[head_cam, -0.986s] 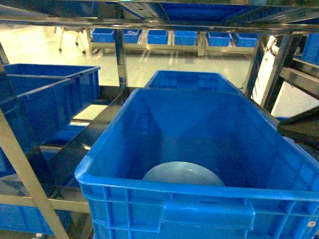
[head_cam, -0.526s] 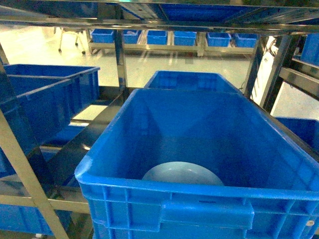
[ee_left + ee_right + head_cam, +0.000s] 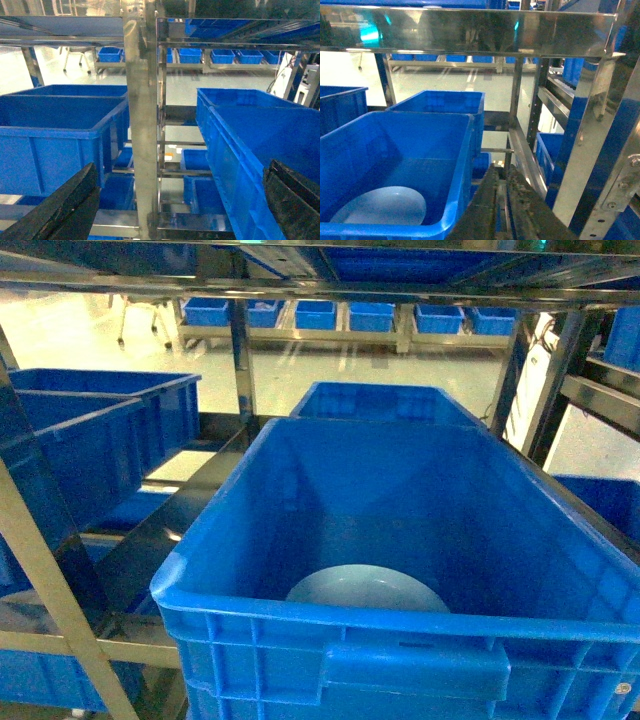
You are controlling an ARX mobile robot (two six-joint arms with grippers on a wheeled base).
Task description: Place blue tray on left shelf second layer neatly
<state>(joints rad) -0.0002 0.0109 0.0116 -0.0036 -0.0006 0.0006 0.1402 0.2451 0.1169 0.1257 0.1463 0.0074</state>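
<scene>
The pale blue tray (image 3: 366,590) lies flat on the floor of a big deep-blue crate (image 3: 400,640), close to the crate's near wall. The right wrist view also shows the blue tray (image 3: 382,205) inside that crate. Neither gripper appears in the head view. My right gripper (image 3: 506,175) is shut with nothing in it and hangs outside the crate's right wall, apart from the tray. My left gripper (image 3: 175,200) is wide open and empty, facing a steel upright (image 3: 142,125) of the left shelf. The left shelf (image 3: 241,350) carries blue crates in its left bay.
A second blue crate (image 3: 385,400) stands behind the big one. Two more crates (image 3: 100,440) fill the left bay. Steel rails (image 3: 320,285) cross overhead, and slanted uprights (image 3: 45,570) stand at the near left. A steel frame (image 3: 590,150) rises close on the right.
A dark part of the right arm that showed at the right edge of the head view one second ago has gone from that view. The tray and the crates have not moved.
</scene>
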